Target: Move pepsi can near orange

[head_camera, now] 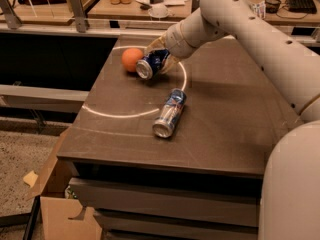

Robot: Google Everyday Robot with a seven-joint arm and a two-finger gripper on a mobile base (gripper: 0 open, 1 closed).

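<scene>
The pepsi can (150,64), dark blue with a silver top, lies tilted on its side in my gripper (159,58), which is opening around it at the far left of the brown table (230,114). The can's silver end points toward the camera. The orange (132,59) sits just left of the can, touching or almost touching it. My arm reaches in from the upper right.
A slimmer silver can with blue and red markings (170,113) lies on its side at the table's middle. A cardboard box (55,214) stands on the floor at the lower left. A cluttered desk (150,4) runs behind the table.
</scene>
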